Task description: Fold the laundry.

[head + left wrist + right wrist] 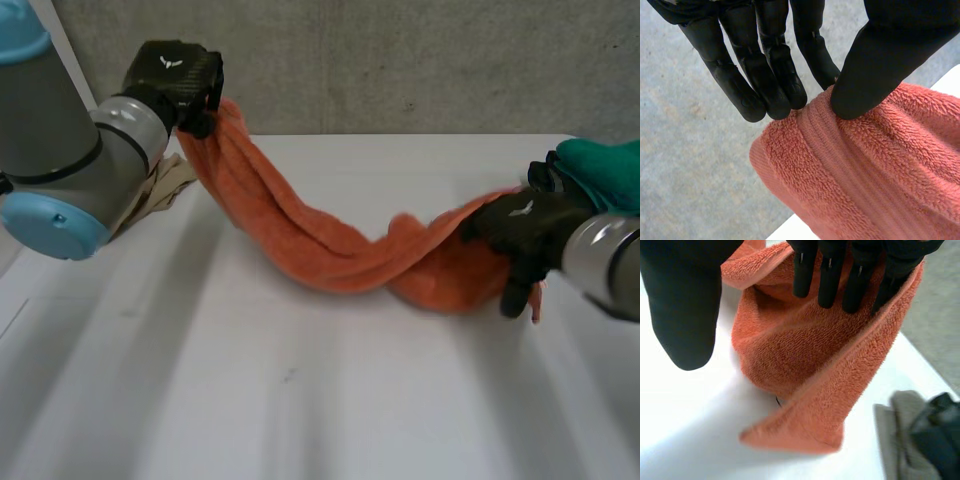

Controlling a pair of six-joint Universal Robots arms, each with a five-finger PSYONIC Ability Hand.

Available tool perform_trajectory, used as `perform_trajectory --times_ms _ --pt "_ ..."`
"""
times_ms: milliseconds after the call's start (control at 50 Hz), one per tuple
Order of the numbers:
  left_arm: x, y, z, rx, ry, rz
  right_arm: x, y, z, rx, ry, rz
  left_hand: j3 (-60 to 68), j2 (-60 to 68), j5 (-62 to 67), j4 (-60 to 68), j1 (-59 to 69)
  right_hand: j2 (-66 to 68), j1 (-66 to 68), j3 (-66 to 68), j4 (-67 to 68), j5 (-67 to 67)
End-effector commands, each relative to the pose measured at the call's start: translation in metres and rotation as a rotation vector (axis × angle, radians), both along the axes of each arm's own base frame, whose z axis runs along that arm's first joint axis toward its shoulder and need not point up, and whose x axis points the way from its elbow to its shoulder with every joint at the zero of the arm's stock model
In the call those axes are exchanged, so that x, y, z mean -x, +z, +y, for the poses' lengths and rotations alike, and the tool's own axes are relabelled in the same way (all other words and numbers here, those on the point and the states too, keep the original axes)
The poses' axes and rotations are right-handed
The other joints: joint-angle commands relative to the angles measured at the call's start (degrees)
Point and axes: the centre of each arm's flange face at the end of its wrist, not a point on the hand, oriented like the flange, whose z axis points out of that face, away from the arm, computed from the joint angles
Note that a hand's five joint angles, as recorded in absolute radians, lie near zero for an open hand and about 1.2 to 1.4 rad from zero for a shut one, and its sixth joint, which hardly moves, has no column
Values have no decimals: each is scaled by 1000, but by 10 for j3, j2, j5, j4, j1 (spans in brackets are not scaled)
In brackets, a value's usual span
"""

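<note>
An orange towel (300,235) stretches in a twisted band across the white table (300,400) between my two hands. My left hand (175,75) is raised at the far left of the table and pinches one end of the towel (880,175) between its thumb (875,65) and its straight fingers. My right hand (525,230) is at the towel's other end, low over the table. There its straight fingers (830,275) rest against the towel (805,360) and its thumb (682,305) stands apart. A loose corner of the towel hangs above the table beneath that hand.
A teal cloth (600,165) lies at the far right, just behind my right hand. A beige cloth (160,190) lies under my left arm. Grey and dark cloths (912,435) lie piled beside the towel's corner. The table's far edge runs close behind both hands.
</note>
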Motion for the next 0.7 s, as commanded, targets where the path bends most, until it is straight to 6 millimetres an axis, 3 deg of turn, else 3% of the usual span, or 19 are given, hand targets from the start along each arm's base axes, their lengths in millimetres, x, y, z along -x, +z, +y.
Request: perform_trajectory --times_ms 20,80,140,200,280,300,360,380,460,520,540,700 --pt "-3 28 30 22 -48 19 -2 27 -25 -12 22 -2 120 114 138 115 140 -29 -28 -34 -27 -13" --pt "-4 37 43 36 -78 30 -25 19 -40 13 61 -18 120 114 138 115 140 -32 -32 -38 -31 -16" --pt "-6 41 51 48 -96 33 -35 15 -51 22 61 -36 120 114 138 115 140 -17 -17 -23 -16 -1" --pt "-8 43 56 64 -102 30 -36 18 -59 -3 23 -61 120 114 138 115 140 189 190 184 191 205" --pt "-16 40 50 69 -80 30 -32 21 -38 -142 11 -83 120 114 138 115 140 550 551 545 552 567" --pt "-19 37 46 64 -69 28 -31 19 -31 -180 14 -83 120 114 138 115 140 570 571 565 572 586" --pt "-22 34 40 62 -59 27 -27 3 1 -352 80 -42 120 114 138 115 140 570 571 565 572 586" --pt "-22 31 36 52 -55 31 -21 -12 16 -443 128 11 120 114 138 115 140 570 571 565 572 586" --pt "-21 28 30 44 -56 28 -5 -35 41 -503 276 173 120 114 138 115 140 570 571 565 572 586" --pt "-19 27 31 36 -62 27 -1 -30 36 -409 274 197 120 114 138 115 140 570 571 565 572 586" --pt "-16 27 33 31 -70 27 -3 -23 30 -352 225 160 120 114 138 115 140 302 303 297 303 318" --pt "-10 31 52 14 -102 25 -20 35 -28 55 66 -189 120 114 138 115 140 84 85 79 86 100"
